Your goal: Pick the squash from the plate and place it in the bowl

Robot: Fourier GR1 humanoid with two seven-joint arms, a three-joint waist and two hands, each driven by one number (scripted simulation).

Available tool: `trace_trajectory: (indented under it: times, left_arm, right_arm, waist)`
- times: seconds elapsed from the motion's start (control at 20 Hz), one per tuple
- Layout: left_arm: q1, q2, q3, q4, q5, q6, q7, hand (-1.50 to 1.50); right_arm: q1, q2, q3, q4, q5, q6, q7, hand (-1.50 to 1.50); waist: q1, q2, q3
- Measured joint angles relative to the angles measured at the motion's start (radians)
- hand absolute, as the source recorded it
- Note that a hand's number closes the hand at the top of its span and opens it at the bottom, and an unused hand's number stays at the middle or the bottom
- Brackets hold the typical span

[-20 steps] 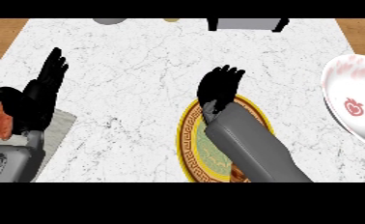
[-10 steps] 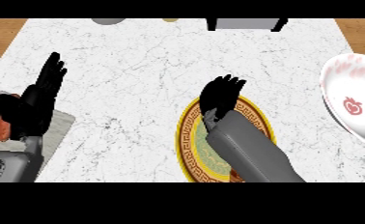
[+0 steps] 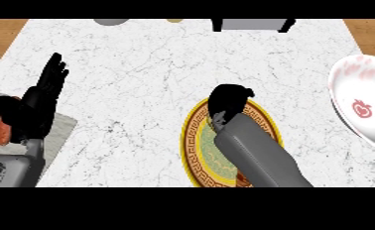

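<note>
The transfer is not yet complete: the bowl (image 3: 356, 100) at the counter's right edge holds no squash that I can see. My right hand (image 3: 228, 101) sits over the far part of the plate (image 3: 192, 140), fingers curled downward. The squash is not visible; presumably it lies under this hand, so I cannot tell whether it is grasped. My left hand (image 3: 45, 87) rests open at the left edge.

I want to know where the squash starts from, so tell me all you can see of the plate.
The plate is round, with a yellow rim, a dark patterned band and a pale green centre. It lies flat on the marble counter, low and right of middle. The right hand and its forearm cover much of it. No squash shows.
</note>
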Motion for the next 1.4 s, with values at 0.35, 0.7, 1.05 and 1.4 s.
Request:
trace_trajectory:
  times: [0.35,0.7,1.05,1.4]
  left_arm:
    - [0.014,-0.014,0.016,-0.029,-0.018,-0.007,0.019,0.0]
    - [0.005,-0.025,0.039,-0.001,-0.027,-0.033,0.01,0.0]
    - [0.037,-0.022,0.066,-0.021,-0.027,-0.029,0.02,0.0]
    - [0.067,-0.022,0.079,-0.045,-0.028,-0.03,0.024,0.0]
  right_arm:
    - [-0.01,0.0,-0.01,0.045,0.012,-0.035,-0.059,1.5]
    - [-0.041,0.002,-0.005,0.107,0.055,-0.094,-0.099,1.5]
    - [0.137,-0.131,-0.009,-0.186,-0.015,-0.18,-0.434,1.5]
    - [0.377,-0.377,-0.058,-0.57,-0.077,-0.264,-0.666,1.5]
  waist:
    - [-0.004,-0.008,-0.003]
    - [-0.005,-0.014,-0.006]
    - [-0.044,-0.015,0.001]
    - [-0.055,-0.011,0.001]
